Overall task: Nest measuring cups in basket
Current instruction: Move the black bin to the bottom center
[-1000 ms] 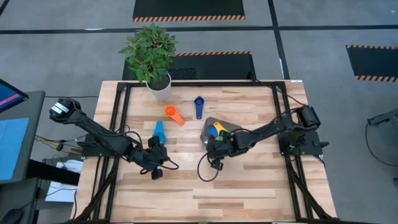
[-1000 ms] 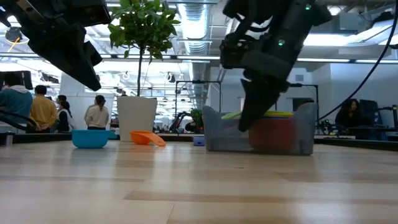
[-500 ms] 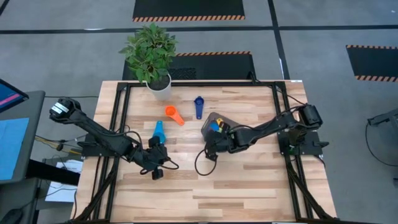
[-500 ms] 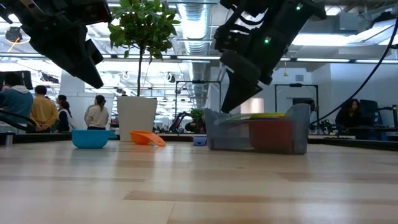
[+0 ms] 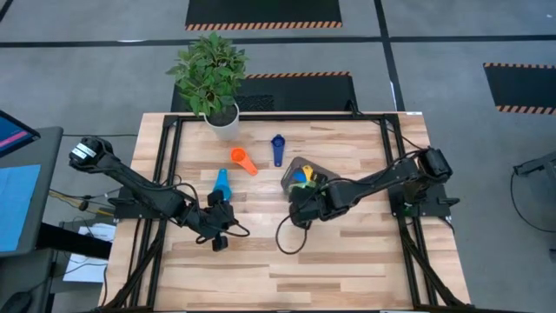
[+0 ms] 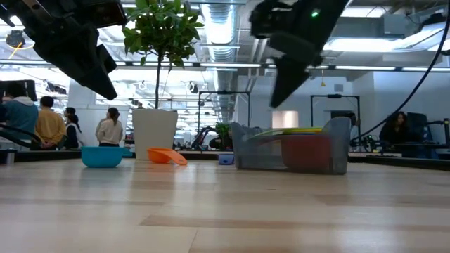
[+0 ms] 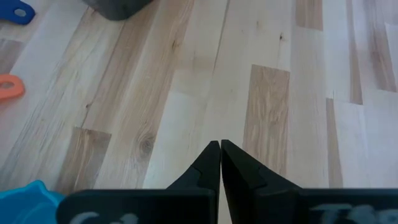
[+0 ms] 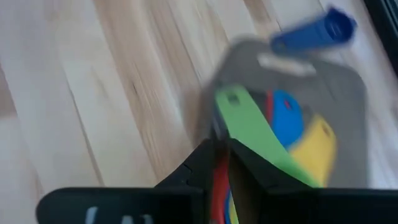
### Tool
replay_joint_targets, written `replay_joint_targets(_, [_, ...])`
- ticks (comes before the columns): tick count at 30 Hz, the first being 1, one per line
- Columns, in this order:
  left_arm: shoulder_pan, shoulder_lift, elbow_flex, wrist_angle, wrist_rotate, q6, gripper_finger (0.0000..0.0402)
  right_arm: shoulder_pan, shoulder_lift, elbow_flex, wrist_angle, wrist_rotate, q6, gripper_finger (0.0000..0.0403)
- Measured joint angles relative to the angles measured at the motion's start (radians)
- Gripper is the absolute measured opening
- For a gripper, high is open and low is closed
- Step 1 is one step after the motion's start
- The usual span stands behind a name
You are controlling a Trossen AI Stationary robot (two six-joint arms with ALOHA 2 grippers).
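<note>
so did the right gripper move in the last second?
Yes. In the low view the right gripper has risen from inside the basket to above its rim.

The basket [image 5: 300, 176] is placed near the middle of the table [image 5: 347, 269], with several measuring cups [image 5: 304, 180] nested inside it. Three further cups [image 5: 244, 161] are laid on the boards to its left and behind it, apart from one another. A plant pot [image 5: 222, 122] is set at the table's far edge, behind those cups.
</note>
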Motion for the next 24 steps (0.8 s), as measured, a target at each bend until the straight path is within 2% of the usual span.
replay_joint_targets(4, [0.000,0.000,0.000,0.000,0.000,0.000,0.0000,0.037,-0.001,0.007,-0.214,0.002,0.164,0.0069])
replay_joint_targets(7, [0.000,0.000,0.000,0.000,-0.005,0.000,0.0000,0.055,-0.001,-0.027,-0.248,-0.003,0.240,0.0069])
replay_joint_targets(15, [0.000,0.000,0.000,0.000,-0.011,0.000,0.0000,0.065,0.000,-0.049,-0.263,-0.013,0.272,0.0069])
replay_joint_targets(24, [0.000,0.000,0.000,0.004,-0.012,-0.001,0.0000,0.089,0.000,-0.049,-0.332,-0.105,0.276,0.0069])
